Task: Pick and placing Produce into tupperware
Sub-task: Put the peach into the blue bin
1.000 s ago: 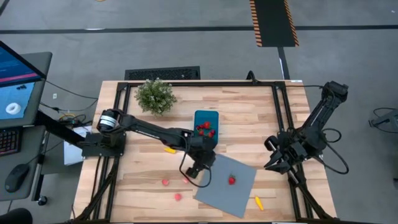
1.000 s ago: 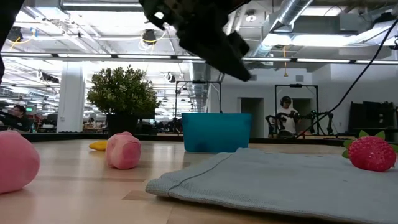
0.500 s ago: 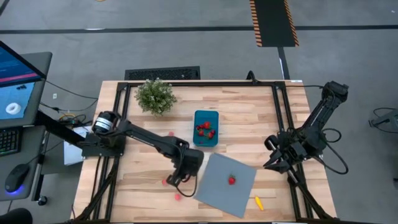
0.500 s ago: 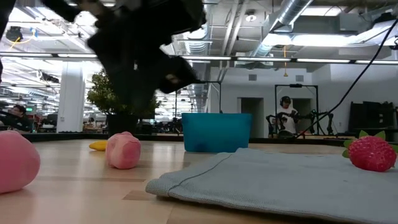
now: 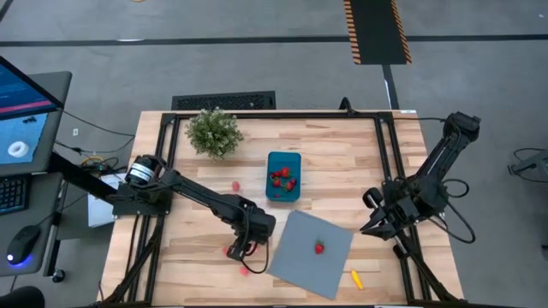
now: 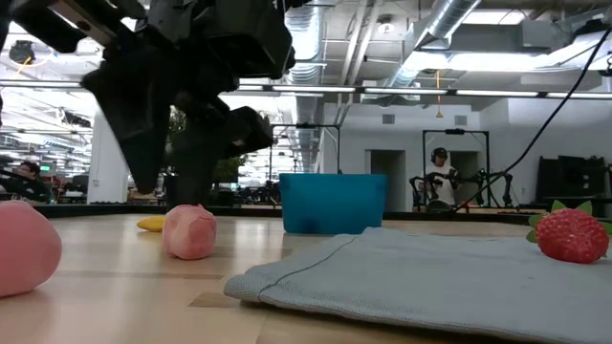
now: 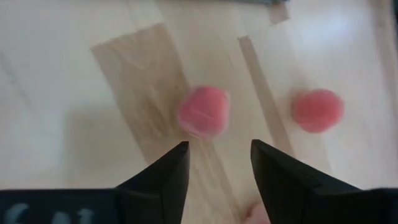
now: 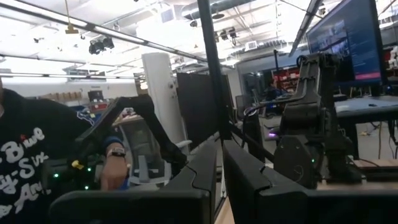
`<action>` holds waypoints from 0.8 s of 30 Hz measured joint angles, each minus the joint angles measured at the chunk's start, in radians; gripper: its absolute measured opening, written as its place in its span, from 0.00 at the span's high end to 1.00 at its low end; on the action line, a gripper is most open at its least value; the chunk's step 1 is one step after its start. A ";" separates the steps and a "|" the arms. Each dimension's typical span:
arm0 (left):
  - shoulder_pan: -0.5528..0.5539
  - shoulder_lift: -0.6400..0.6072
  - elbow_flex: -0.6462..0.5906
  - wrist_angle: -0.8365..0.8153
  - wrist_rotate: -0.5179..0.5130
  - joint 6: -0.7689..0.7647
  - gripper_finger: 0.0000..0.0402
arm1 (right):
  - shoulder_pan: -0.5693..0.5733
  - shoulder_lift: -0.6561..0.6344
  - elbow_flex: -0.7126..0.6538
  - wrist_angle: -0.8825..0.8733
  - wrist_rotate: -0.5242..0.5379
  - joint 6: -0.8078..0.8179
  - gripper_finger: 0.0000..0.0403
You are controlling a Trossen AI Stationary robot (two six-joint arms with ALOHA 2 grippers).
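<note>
Pale wooden planks of the table stretch under me. My left arm reaches out low over its near half, my left gripper tipped down with jaws parted and empty, hovering just over a round pink toy fruit; a second pink piece lies near it. Well beyond sits the small teal-blue plastic tub, red strawberry pieces inside. Another red strawberry rests on the flat grey-blue sheet. My right gripper waits at the table's right edge, jaws nearly together, holding nothing.
</note>
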 joint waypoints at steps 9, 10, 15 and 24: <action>0.008 0.000 -0.002 0.052 -0.030 -0.033 0.59 | 0.000 0.064 0.000 0.072 0.041 -0.007 0.87; 0.008 0.000 -0.002 0.059 -0.028 -0.033 0.59 | 0.000 0.066 0.000 0.076 0.041 -0.008 0.87; 0.005 0.011 -0.002 0.101 0.032 -0.024 0.59 | 0.000 0.066 0.000 0.075 0.041 -0.008 0.87; 0.002 0.011 -0.002 0.117 0.007 -0.026 0.59 | 0.000 0.066 0.000 0.075 0.052 -0.009 0.87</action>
